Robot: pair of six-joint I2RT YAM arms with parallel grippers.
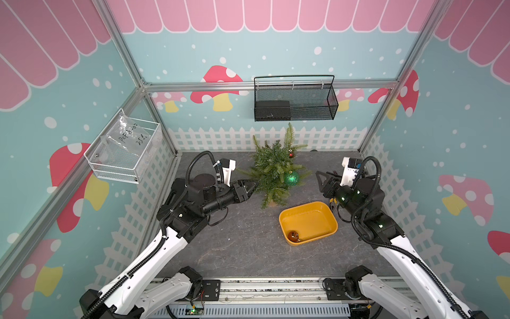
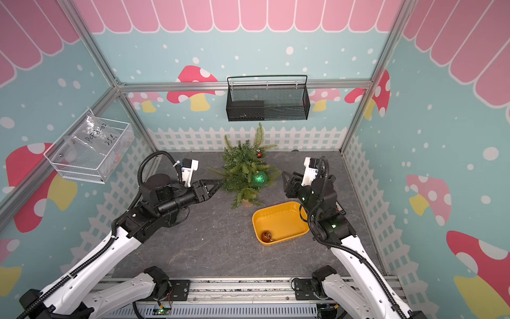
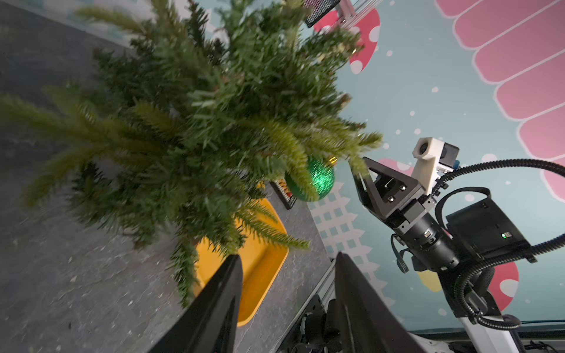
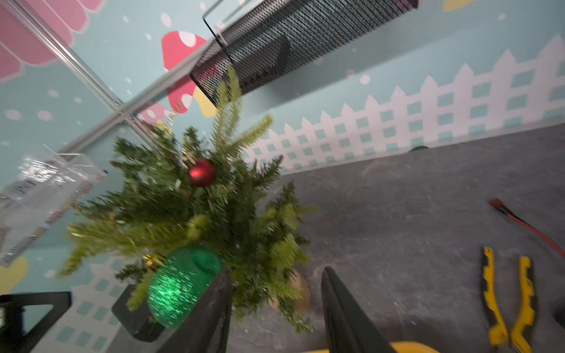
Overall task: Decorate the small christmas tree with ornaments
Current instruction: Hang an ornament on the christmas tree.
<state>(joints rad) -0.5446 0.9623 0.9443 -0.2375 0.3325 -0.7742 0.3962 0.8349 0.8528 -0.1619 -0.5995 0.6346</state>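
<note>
Clerk: Entry one, hidden or unclear?

Robot: Small christmas tree (image 1: pixel 271 168): the lower branches cover most of its tan base, and both wrist views blur the needles. Copper bauble (image 1: pixel 293 236): the string loop is too small to read. Pliers (image 4: pixel 507 299): the yellow handles are plain in my right wrist view, but my right arm nearly covers them in both top views.

Clerk: Entry two, ornaments, location?

Robot: Green bauble (image 1: pixel 291 178): low on the tree, on the side facing my right arm. Red bauble (image 1: pixel 290 155): high, near the top. The copper bauble lies in the near corner of the yellow tray (image 1: pixel 309 205), just in front of the tree.

Clerk: Entry three, claws?

Robot: Left gripper (image 1: pixel 255 187): arm reached out level, tips at the outer branches on the tree's left. Whether they touch, I cannot tell. Fingers apart, nothing between them. Right gripper (image 1: pixel 318 176): level, pointing at the tree, just clear of the branch tips beside the green bauble. Fingers apart, empty.

Clerk: Entry four, edges and room?

Robot: Grey tabletop (image 1: pixel 234 248): bare in front of the tray. The tree stands near the middle. The tray's far corner runs under my right arm.
</note>
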